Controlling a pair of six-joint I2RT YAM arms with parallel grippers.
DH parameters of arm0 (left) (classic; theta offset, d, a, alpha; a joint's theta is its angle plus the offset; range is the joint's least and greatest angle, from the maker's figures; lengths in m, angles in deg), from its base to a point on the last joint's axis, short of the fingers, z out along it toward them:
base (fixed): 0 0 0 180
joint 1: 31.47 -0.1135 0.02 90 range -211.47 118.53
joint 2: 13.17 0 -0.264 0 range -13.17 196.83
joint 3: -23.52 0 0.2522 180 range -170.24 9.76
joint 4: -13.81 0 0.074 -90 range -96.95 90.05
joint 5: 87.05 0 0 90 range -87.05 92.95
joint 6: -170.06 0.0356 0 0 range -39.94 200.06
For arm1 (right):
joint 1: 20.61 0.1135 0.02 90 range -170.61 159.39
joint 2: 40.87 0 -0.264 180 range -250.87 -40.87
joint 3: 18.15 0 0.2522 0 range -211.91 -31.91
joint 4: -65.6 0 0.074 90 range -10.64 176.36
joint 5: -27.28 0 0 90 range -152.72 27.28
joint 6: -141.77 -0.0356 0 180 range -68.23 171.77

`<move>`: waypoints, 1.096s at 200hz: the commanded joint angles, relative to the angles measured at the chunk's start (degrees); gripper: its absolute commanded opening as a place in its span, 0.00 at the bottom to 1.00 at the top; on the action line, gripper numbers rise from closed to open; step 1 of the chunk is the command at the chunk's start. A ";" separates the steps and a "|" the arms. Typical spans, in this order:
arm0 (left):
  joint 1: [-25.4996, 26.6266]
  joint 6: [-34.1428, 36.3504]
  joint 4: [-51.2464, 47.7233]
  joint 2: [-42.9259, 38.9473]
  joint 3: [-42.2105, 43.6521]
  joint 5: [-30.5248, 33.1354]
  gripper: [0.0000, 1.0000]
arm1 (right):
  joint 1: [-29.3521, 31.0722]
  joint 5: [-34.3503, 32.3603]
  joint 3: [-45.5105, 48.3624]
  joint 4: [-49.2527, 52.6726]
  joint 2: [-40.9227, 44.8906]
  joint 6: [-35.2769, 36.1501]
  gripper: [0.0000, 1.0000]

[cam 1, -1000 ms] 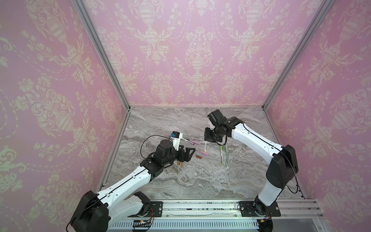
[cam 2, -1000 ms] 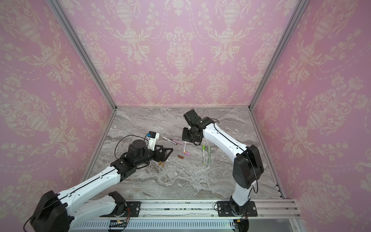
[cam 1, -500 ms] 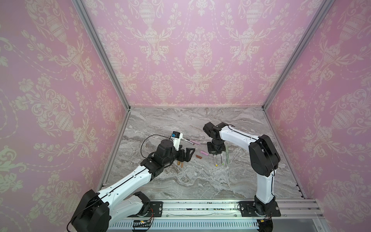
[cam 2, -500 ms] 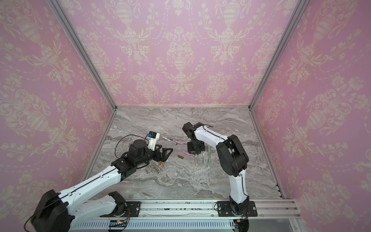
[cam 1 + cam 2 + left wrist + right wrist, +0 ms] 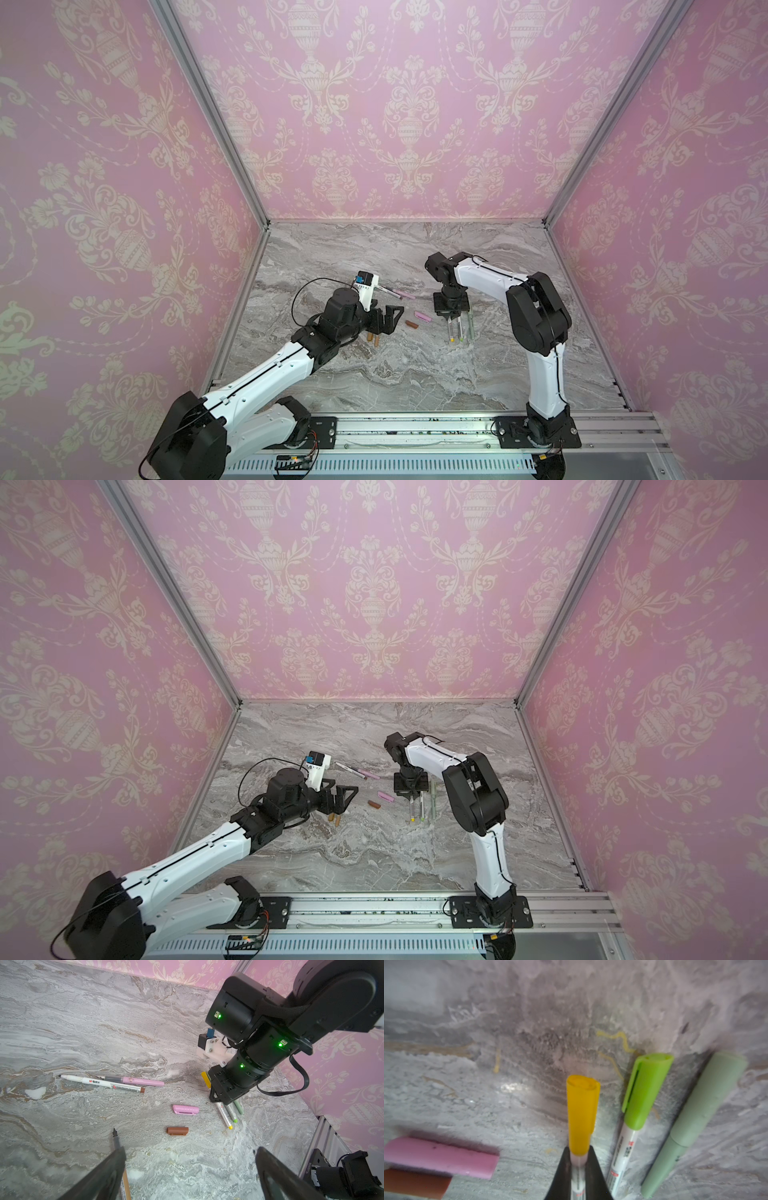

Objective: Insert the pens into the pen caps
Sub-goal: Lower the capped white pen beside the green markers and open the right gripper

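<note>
Pinching the white, yellow-capped pen (image 5: pixel 582 1115), the right gripper (image 5: pixel 579 1149) is closed; the left gripper (image 5: pixel 189 1153) stands open.

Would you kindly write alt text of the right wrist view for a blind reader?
The right gripper is shut on a yellow-capped pen. Beside it on the marble table lie a green-capped pen, a sage pen, a loose pink cap and a brown cap.

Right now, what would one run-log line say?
right gripper shut on yellow-capped pen | left gripper open | pink cap, brown cap lying loose
</note>
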 commanded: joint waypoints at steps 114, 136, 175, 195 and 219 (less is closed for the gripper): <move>-0.34 0.91 -2.58 -1.37 -1.58 1.64 0.99 | -0.02 1.12 -2.82 0.11 0.47 -1.92 0.26; -0.37 0.74 -2.84 -1.80 -1.66 2.29 0.99 | 0.22 2.51 -4.48 0.63 3.93 -1.37 0.28; -0.43 -0.55 -3.72 -2.13 -2.18 4.98 0.99 | 2.89 3.97 -8.08 0.82 8.92 1.60 0.32; -0.77 -1.98 -5.82 -1.93 -2.82 6.60 0.99 | 4.17 5.74 -9.05 -0.47 9.18 3.95 0.34; -1.82 -4.44 -7.78 -2.33 -2.89 7.98 0.99 | 4.78 7.36 -12.39 -1.64 5.67 7.97 0.39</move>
